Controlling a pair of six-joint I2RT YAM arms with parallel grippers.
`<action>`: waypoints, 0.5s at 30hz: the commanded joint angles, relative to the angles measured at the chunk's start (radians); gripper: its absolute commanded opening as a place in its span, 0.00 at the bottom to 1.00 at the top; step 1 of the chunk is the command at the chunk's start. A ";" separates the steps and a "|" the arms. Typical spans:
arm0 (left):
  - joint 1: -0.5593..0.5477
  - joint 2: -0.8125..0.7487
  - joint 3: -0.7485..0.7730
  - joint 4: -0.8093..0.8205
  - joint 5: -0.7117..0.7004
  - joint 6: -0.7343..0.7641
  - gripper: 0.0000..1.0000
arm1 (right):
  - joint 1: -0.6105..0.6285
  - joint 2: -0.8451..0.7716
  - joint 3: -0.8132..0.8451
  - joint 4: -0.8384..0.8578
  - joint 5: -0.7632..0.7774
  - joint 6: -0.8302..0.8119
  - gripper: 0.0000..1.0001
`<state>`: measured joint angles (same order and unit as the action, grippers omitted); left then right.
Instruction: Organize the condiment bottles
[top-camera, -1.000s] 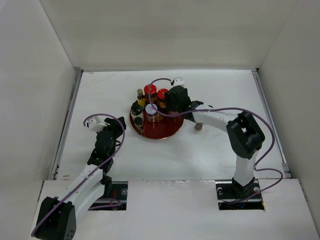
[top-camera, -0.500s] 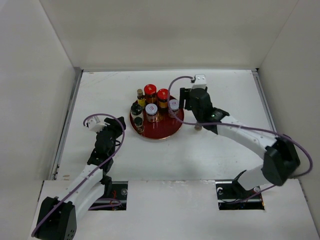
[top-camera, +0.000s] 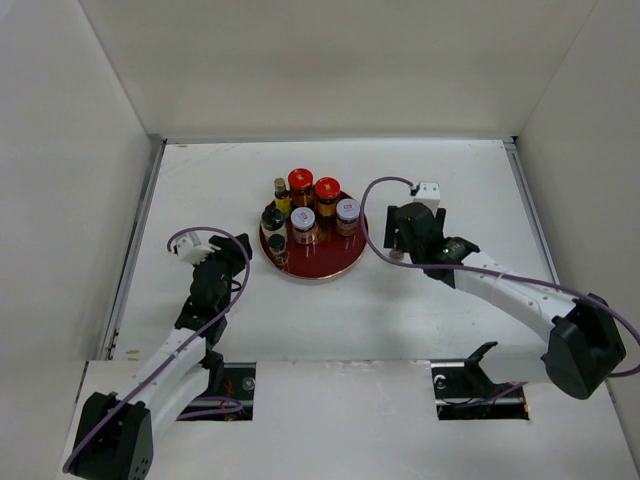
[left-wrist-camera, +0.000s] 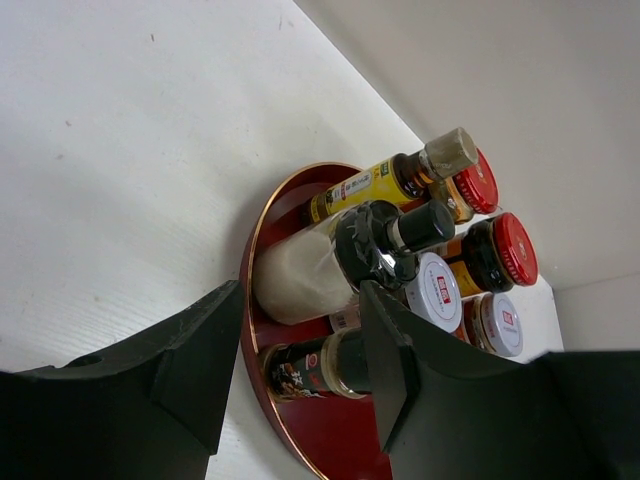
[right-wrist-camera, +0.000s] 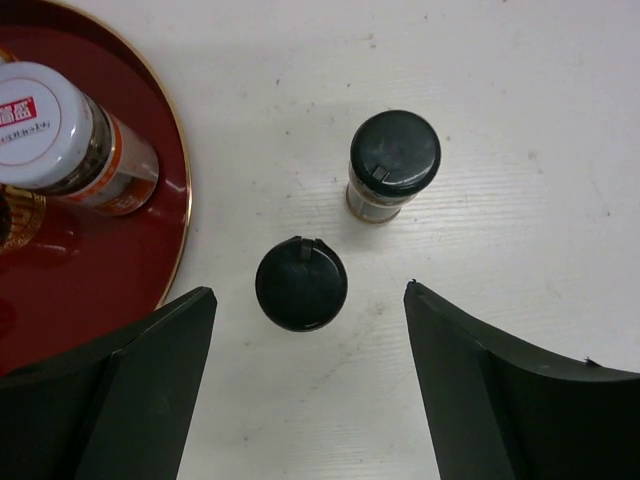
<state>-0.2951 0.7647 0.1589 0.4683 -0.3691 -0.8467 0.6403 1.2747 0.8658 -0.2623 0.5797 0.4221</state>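
Note:
A round red tray (top-camera: 335, 262) holds several condiment bottles: two amber red-capped jars (top-camera: 301, 182), two white-lidded jars (top-camera: 348, 212), a slim yellowish bottle (top-camera: 281, 195) and two dark bottles (top-camera: 277, 246). My right gripper (top-camera: 397, 238) is open just right of the tray. In the right wrist view it (right-wrist-camera: 308, 300) hangs open above a small black-capped bottle (right-wrist-camera: 301, 284) standing on the table, with a second black-capped bottle (right-wrist-camera: 394, 163) beyond it. My left gripper (top-camera: 232, 252) is open and empty left of the tray; its wrist view (left-wrist-camera: 300, 330) shows the dark bottle (left-wrist-camera: 310, 367) beyond its fingers.
The tray's gold rim (right-wrist-camera: 186, 205) lies just left of the right fingers, with a white-lidded jar (right-wrist-camera: 60, 128) inside it. White walls enclose the table on three sides. A white-bodied shaker with a black top (left-wrist-camera: 310, 270) stands at the tray's left side.
My right gripper has left a white-lidded jar standing on the tray's right side and moved right and nearer, over the two black-capped bottles on the table. The left arm has not moved.

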 joint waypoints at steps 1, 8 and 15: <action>0.004 0.011 0.004 0.050 0.006 -0.011 0.48 | -0.003 0.020 0.004 -0.009 -0.027 0.035 0.83; 0.004 0.005 0.002 0.050 0.007 -0.011 0.48 | -0.024 0.087 0.018 0.072 -0.086 0.026 0.73; 0.004 0.004 0.001 0.049 0.005 -0.011 0.48 | -0.047 0.146 0.035 0.120 -0.073 0.012 0.59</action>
<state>-0.2951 0.7673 0.1589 0.4683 -0.3691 -0.8467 0.6018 1.4120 0.8661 -0.2131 0.5041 0.4377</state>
